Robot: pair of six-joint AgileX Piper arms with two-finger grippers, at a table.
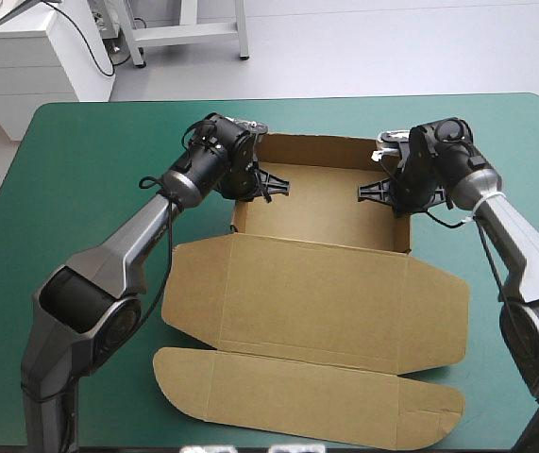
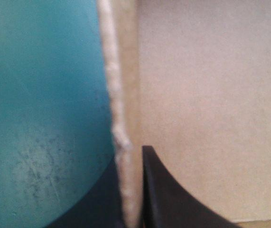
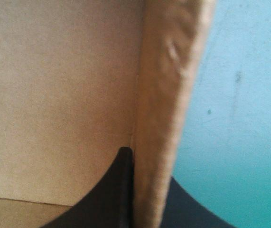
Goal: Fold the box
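Lid flap (image 1: 307,406) nearest, box (image 1: 326,212) lengthwise near-to-far

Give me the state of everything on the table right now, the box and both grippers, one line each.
Brown cardboard box: open tray, walls raised.
Lid: unfolded, lying flat on the teal-green cover toward the near edge.
Left gripper, black fin-shaped fingers: shut on the box, clamping its left side wall.
Right gripper, black fin-shaped fingers: shut on the box, clamping its right side wall.

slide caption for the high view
Black-fingered left gripper and right gripper clamp opposite walls of the brown cardboard box, lid flat
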